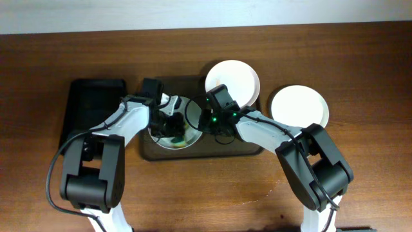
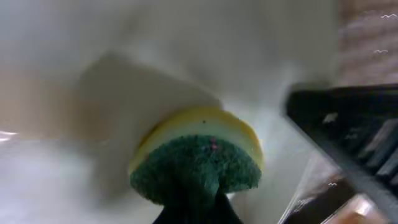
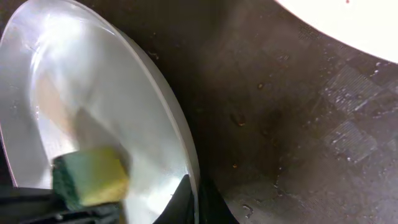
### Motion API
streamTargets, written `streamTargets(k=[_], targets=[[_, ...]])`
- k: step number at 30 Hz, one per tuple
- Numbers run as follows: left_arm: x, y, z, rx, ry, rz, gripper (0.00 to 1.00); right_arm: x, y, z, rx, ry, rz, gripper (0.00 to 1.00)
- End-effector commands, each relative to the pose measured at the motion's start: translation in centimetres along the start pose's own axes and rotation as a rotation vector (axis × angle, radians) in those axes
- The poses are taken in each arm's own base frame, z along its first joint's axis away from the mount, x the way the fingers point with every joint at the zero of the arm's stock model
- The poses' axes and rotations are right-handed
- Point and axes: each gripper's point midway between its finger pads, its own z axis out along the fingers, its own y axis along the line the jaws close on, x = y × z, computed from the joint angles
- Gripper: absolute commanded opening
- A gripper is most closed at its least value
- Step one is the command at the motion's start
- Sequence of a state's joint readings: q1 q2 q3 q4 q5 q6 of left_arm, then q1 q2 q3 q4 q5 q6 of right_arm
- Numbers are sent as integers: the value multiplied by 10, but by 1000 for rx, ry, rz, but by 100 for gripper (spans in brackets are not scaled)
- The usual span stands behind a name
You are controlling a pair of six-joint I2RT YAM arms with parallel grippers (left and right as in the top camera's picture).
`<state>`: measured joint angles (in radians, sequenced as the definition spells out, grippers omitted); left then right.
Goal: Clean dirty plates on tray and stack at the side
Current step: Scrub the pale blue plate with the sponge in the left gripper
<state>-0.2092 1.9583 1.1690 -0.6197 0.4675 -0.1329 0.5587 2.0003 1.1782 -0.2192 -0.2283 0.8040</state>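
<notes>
- Round, white, shallow held plate (image 3: 93,93) with a glossy face, tipped slightly over the 9 o'clock half of the tray (image 1: 212,149)
- Dark brown rectangular tray with rounded corners and a raised rim; textured floor dotted with small glistening specks in the right wrist view
- Sponge (image 2: 199,162) of yellow foam backed by a coarse green scrub pad, pressed against the held plate's face
- Left gripper (image 1: 168,125) clenched on the sponge; right gripper (image 3: 191,198) pinching the held plate's rim at its 3 o'clock edge
- Second plate (image 1: 233,78) at the tray's 1 o'clock corner, overhanging the rim, with bare tray floor between it and the held plate
- Third plate (image 1: 299,106) flat on the wooden table (image 1: 360,58) at 3 o'clock, just beside the tray
- Narrow black tray (image 1: 93,109) at 9 o'clock, close by the left arm
</notes>
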Motion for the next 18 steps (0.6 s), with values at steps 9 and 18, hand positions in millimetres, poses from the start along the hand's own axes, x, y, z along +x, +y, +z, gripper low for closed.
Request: streamTargets(k=[9,18], targets=[[0,145,-14,-705,-164,-335,1,-4,-17,4,52,-7,19,4],[56,35,23,-35,202,-199,1,-2,-17,4,49,1,20,4]])
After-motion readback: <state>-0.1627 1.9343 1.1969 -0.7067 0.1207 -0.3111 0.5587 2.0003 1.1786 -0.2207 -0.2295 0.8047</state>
